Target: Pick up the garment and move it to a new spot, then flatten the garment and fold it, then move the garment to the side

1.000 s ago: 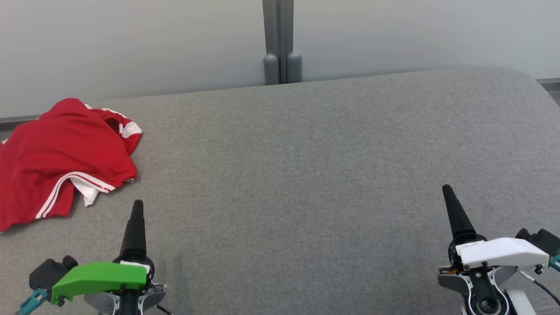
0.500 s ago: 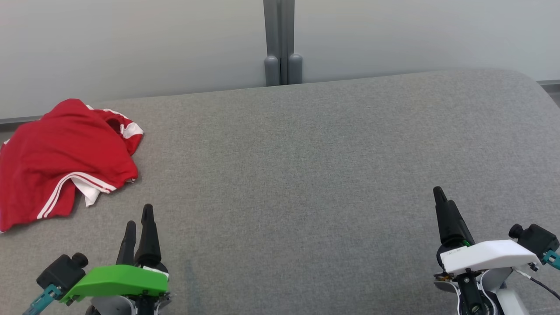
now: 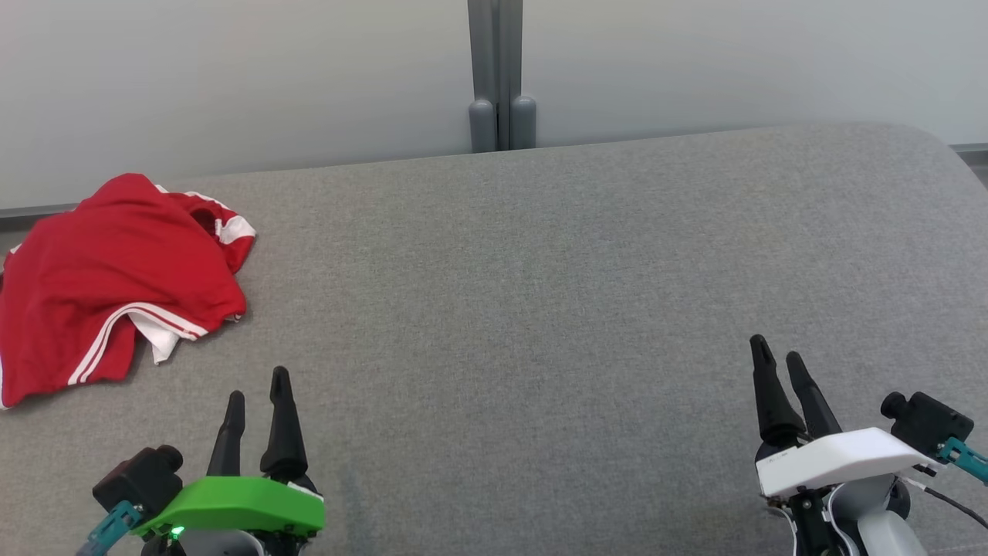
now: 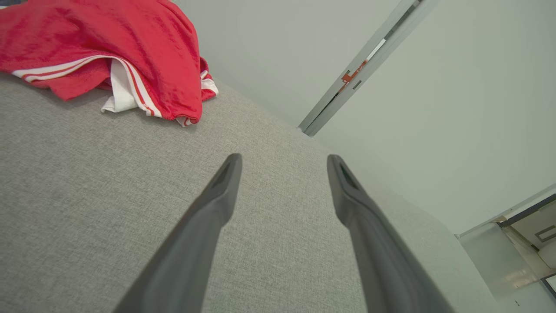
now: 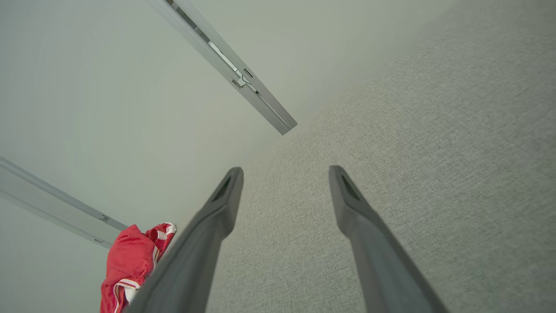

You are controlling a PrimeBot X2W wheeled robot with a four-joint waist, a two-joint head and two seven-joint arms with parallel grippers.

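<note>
The garment [image 3: 108,278] is a crumpled red piece with white stripes, lying at the far left of the grey padded surface [image 3: 540,293]. In the left wrist view the garment [image 4: 108,48] sits at the upper left, and in the right wrist view the garment [image 5: 130,265] shows at the lower left. My left gripper [image 3: 258,382] stands open near the front left, a little to the right of and nearer than the garment, with nothing between its fingers. At the front right my right gripper [image 3: 778,351] is open and empty too, far from the garment.
A pale wall with a grey vertical post [image 3: 500,77] stands behind the surface's far edge. The surface rounds off at its far right corner [image 3: 926,147]. Bare grey fabric stretches between the two grippers.
Both grippers have turned at the wrist, so that two fingers now show on each instead of one. The left has shifted slightly right, the right slightly left. The garment lies as before.
</note>
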